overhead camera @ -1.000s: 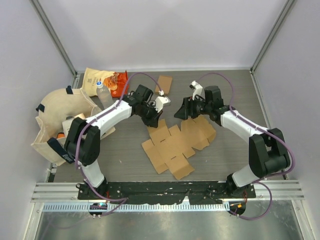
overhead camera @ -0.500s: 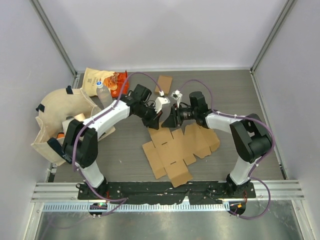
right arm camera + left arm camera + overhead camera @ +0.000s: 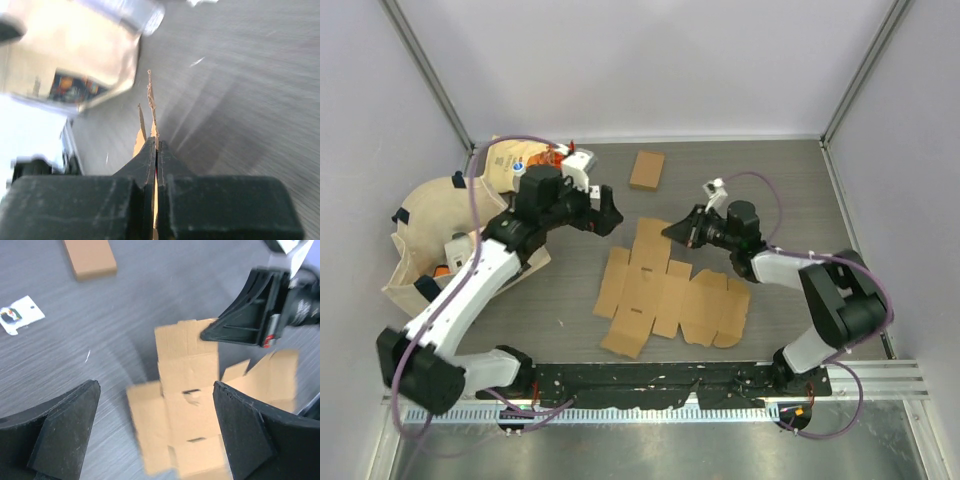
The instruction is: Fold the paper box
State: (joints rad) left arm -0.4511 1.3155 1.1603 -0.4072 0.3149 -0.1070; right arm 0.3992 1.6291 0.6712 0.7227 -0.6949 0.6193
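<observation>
My right jaws clamp the box point(image 3: 660, 295) edge at 1 o'clock, likely steadying it; left jaws apart, hovering at 11.

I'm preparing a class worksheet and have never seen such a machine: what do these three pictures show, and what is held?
Two robot arms are bolted at the near edge of a table. The wide picture looks down from above; the other two come from cameras on the wrists. On the table lies an unfolded cardboard box, with a small brown box, a cloth bag and a snack pouch farther off. The right gripper pinches the unfolded box's edge; the left gripper hangs open, empty.
</observation>
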